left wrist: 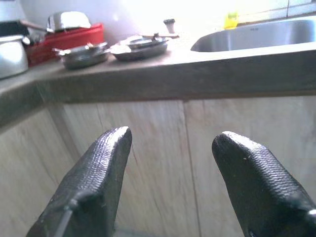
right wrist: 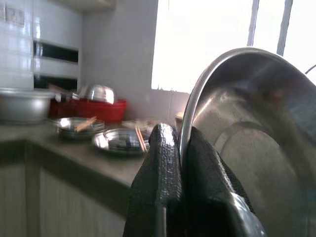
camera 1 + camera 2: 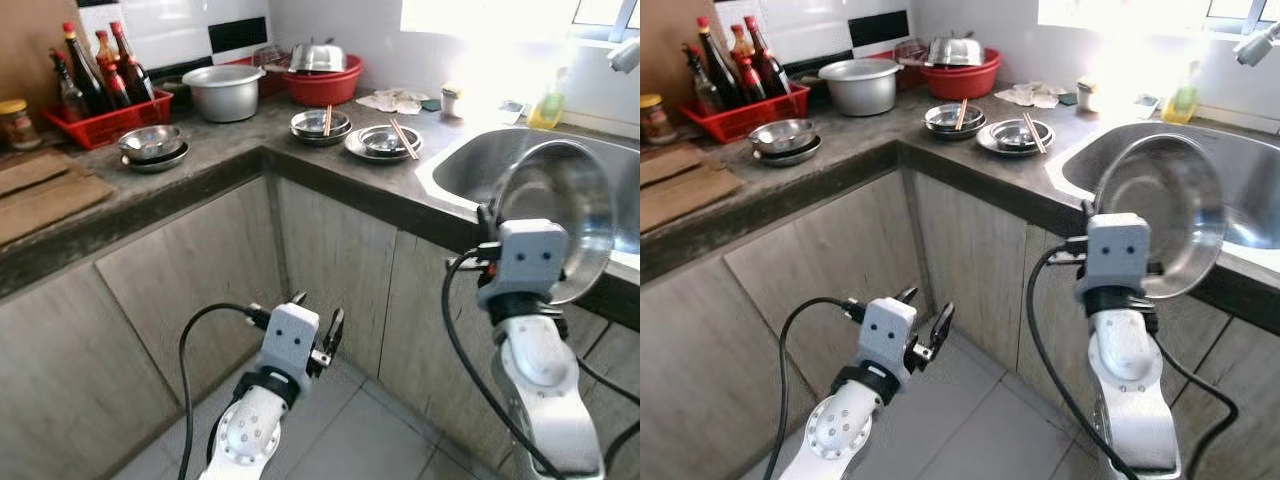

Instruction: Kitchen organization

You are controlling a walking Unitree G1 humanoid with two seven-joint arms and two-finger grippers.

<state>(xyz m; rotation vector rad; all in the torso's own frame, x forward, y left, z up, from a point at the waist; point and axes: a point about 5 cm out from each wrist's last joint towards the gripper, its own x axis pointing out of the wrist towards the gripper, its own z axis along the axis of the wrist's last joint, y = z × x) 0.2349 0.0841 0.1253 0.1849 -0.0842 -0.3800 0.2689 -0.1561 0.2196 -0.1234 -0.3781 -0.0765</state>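
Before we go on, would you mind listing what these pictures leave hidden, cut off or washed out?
- Sink basin: in the eye views, the tilted steel bowl, pinched at its rim by the right gripper, covers much of it.
- Window sill: glare washes out the wall around it.
- Red basin: the steel bowl resting in it hides its contents.
- Glass jar: cut by the frame edge.
- Left gripper is open, holding nothing.
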